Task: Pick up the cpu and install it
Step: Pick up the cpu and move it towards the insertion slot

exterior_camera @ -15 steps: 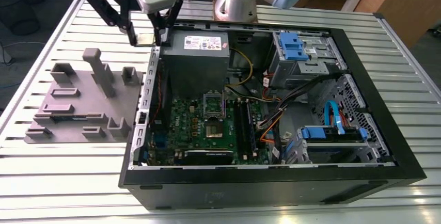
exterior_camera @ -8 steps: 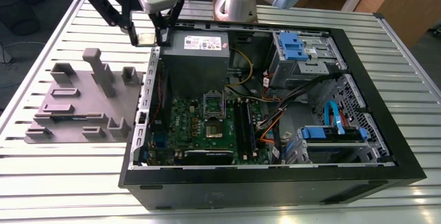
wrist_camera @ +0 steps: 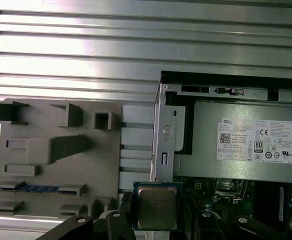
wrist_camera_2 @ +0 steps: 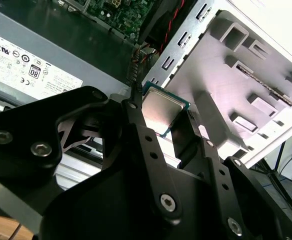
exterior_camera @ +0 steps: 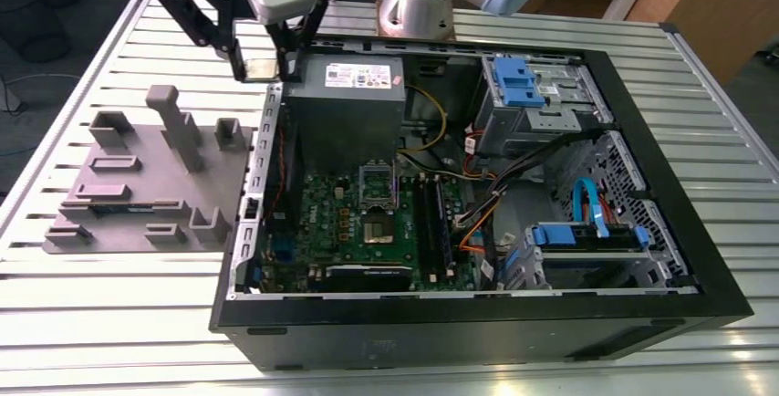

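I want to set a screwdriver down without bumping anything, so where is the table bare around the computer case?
The table is bare at the exterior view's lower left, below the grey fixture beside the computer case, and above the fixture. Crowded: inside the case, full of boards and cables, and its upper left corner, where the gripper holds the cpu.

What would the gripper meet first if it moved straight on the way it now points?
Most likely the case's metal side wall next to the power supply: in the first wrist view the held cpu hangs over that edge. Depth is unclear; it might just clear it.
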You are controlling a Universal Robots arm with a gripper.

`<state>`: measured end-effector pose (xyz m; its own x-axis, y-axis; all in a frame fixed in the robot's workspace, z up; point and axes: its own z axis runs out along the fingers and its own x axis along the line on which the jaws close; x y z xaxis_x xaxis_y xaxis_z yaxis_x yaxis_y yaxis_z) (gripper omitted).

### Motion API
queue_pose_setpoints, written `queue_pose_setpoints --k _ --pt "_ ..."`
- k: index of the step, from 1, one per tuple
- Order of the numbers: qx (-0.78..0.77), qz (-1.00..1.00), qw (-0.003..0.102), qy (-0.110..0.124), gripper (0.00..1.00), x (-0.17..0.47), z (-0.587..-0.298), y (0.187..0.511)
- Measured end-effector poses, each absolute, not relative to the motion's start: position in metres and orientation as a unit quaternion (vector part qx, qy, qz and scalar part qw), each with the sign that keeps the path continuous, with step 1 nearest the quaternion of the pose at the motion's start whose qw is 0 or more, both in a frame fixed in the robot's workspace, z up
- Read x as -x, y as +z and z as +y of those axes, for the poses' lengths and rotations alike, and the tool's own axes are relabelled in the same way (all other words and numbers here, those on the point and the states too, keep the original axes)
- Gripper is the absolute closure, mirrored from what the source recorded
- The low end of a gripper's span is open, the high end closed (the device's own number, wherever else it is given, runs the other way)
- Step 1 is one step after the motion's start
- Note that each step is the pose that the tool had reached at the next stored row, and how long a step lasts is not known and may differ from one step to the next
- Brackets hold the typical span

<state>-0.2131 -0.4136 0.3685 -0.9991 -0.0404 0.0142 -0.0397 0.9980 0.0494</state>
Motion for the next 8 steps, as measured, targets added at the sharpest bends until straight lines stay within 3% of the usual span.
queue_pose_setpoints --k 8 --pt "-0.020 -0.999 0.008 -0.025 0.53 0.2108 -0.4136 0.3685"
